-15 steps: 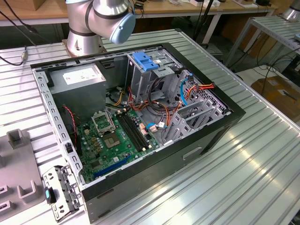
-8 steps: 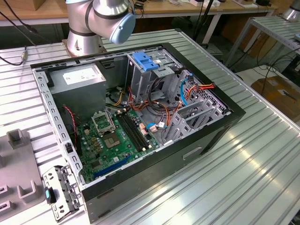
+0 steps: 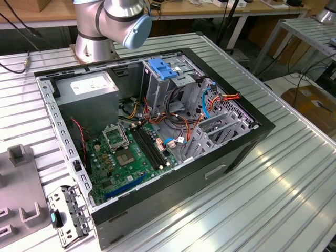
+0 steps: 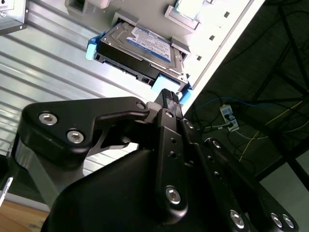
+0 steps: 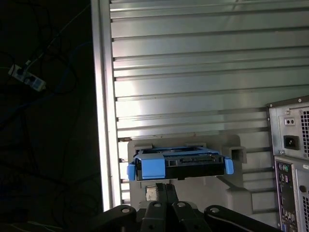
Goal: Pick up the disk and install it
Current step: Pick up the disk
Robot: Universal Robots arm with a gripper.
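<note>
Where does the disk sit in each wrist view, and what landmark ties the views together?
First wrist view: the disk sits in a grey holder on the ribbed metal table, beyond the gripper.
Second wrist view: the disk, same holder, just past the gripper.
Shared landmark: the ribbed metal table, exterior view included.

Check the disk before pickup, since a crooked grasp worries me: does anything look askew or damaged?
Nothing stands out. The disk lies flat and square in its grey holder, blue rails in place, the gripper close by.
</note>
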